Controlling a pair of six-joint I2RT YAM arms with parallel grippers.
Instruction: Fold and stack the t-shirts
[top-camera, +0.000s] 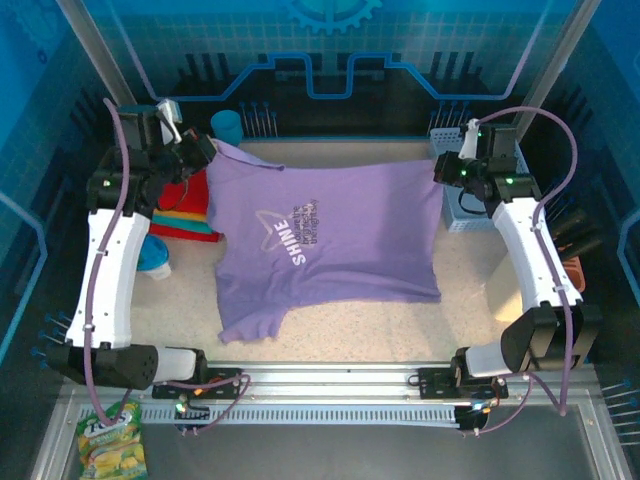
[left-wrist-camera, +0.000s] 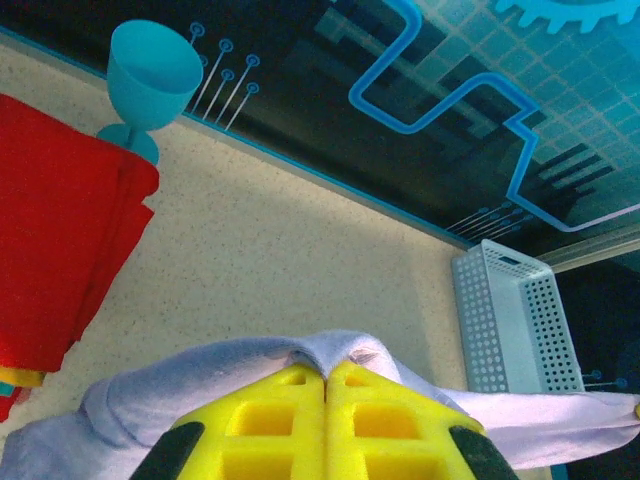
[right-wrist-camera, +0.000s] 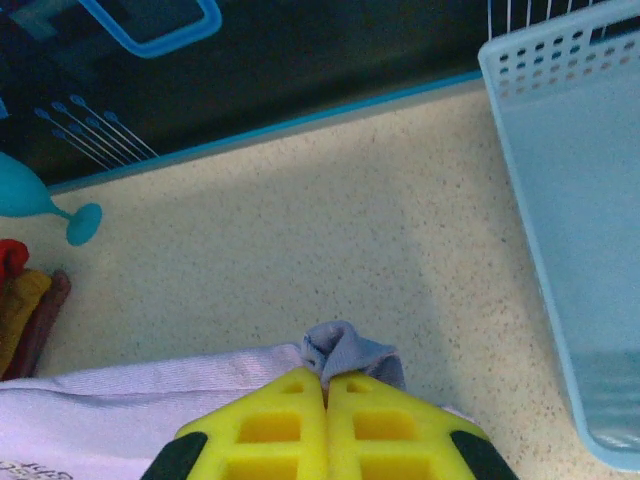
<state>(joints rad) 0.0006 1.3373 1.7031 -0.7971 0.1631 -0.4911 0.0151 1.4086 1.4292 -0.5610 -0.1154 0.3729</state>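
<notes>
Purple t-shirt (top-camera: 325, 240) lies spread over the middle of the table (top-camera: 400, 325), one sleeve toward the near edge. Its far side is stretched between the two arms. The left gripper (left-wrist-camera: 327, 372) is clenched on the cloth toward the far left corner, and the right gripper (right-wrist-camera: 325, 378) grips it toward the far right. Folded shirts (top-camera: 185, 210) in red, yellow and teal sit by the left edge. A pale basket (top-camera: 475, 218) stands at the far right corner, and a teal goblet (top-camera: 226, 126) at the far edge.

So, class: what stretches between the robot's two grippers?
A lavender-purple cloth t-shirt with a white star and SHINE print spans from the left gripper to the right gripper, pinched by both; the top external view shows it.
</notes>
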